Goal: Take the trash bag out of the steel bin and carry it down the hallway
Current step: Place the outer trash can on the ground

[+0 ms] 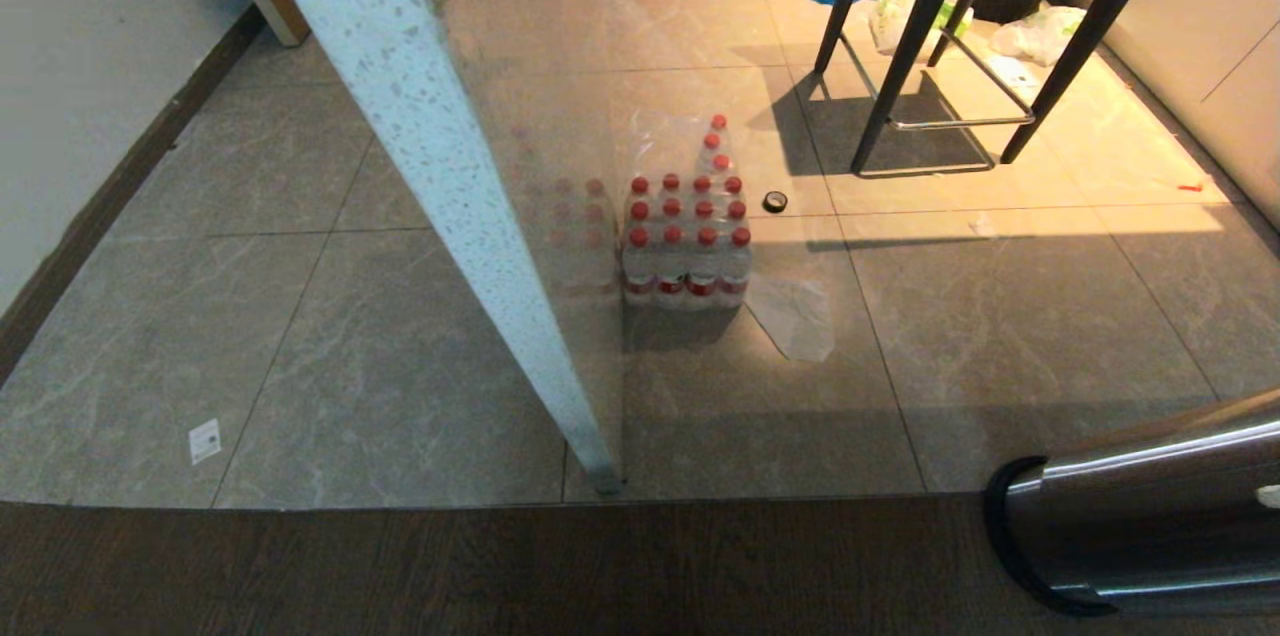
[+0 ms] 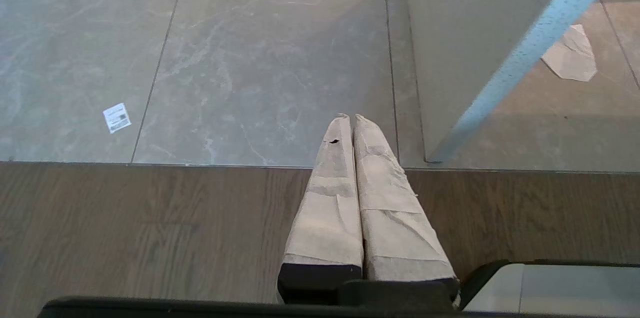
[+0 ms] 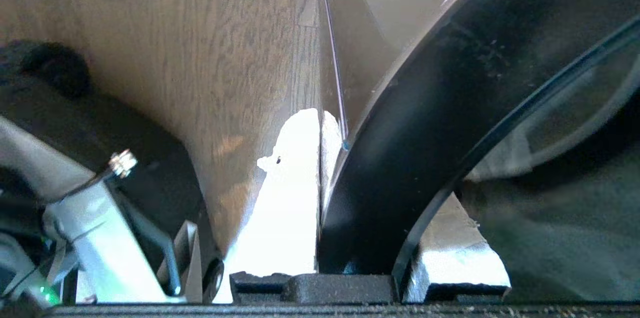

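One steel bin (image 1: 1150, 516) stands upright on the wood floor, near the foot of the one speckled table leg (image 1: 470, 246), black ring at its base. One right gripper (image 3: 365, 208) is clamped on the bin's black top rim, a finger on either side. One left gripper (image 2: 352, 178) hangs with its two taped fingers pressed together, empty, just short of the leg. Whether the trash bag is inside the bin cannot be told. Beyond the leg stands one pack of red-capped bottles (image 1: 686, 246), three rows of four plus a few behind, with one black tape roll (image 1: 775, 201) beside it.
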Robot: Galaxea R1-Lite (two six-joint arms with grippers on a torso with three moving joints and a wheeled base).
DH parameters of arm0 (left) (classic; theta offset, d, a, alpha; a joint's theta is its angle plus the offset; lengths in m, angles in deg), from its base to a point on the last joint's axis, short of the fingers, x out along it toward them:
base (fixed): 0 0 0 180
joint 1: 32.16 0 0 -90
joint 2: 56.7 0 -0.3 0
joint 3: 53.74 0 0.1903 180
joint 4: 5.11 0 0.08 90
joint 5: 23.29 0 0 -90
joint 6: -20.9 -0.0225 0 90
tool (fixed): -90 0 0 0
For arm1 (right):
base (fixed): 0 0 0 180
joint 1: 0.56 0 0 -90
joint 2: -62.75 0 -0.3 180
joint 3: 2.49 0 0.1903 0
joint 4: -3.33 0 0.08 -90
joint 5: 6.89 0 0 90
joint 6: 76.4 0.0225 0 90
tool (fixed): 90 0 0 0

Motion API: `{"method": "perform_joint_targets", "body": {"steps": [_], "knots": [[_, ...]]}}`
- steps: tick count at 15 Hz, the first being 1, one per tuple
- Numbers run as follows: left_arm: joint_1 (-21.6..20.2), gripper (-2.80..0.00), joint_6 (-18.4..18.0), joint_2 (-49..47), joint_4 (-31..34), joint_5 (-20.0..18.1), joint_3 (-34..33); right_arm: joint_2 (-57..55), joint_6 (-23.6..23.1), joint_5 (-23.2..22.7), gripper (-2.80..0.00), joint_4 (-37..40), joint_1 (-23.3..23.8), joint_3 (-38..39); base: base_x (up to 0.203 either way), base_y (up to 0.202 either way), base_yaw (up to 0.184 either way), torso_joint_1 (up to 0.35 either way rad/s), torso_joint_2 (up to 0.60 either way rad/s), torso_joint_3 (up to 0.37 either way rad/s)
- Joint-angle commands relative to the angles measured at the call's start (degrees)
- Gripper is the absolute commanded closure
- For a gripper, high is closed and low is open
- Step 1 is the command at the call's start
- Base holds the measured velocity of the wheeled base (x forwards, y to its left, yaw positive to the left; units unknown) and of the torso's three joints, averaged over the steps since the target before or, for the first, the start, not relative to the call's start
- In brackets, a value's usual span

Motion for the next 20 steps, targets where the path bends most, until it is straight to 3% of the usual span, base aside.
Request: {"method": "perform_joint_targets", "body": {"steps": [1, 6, 10, 15, 20], "knots": [[0.0, 0.00, 0.0, 0.0, 0.0, 0.0, 0.0, 7.6, -2.6, -2.0, 0.00, 7.6, 1.6, -1.8, 0.000, 0.000, 0.000, 0.000, 0.00, 0.000], [0.0, 0.00, 0.0, 0.0, 0.0, 0.0, 0.0, 16.7, -8.0, -4.7, 0.00, 16.1, 4.9, -3.1, 0.000, 0.000, 0.000, 0.000, 0.00, 0.000], [0.0, 0.00, 0.0, 0.0, 0.0, 0.0, 0.0, 22.9, -9.5, -7.5, 0.00, 21.7, 5.2, -5.8, 0.000, 0.000, 0.000, 0.000, 0.00, 0.000], [0.0, 0.00, 0.0, 0.0, 0.0, 0.0, 0.0, 26.0, -17.3, -9.1, 0.00, 32.9, 5.4, -13.2, 0.000, 0.000, 0.000, 0.000, 0.00, 0.000], [0.0, 0.00, 0.0, 0.0, 0.0, 0.0, 0.0, 29.6, -18.1, -9.1, 0.00, 36.7, 5.6, -15.9, 0.000, 0.000, 0.000, 0.000, 0.00, 0.000]]}}
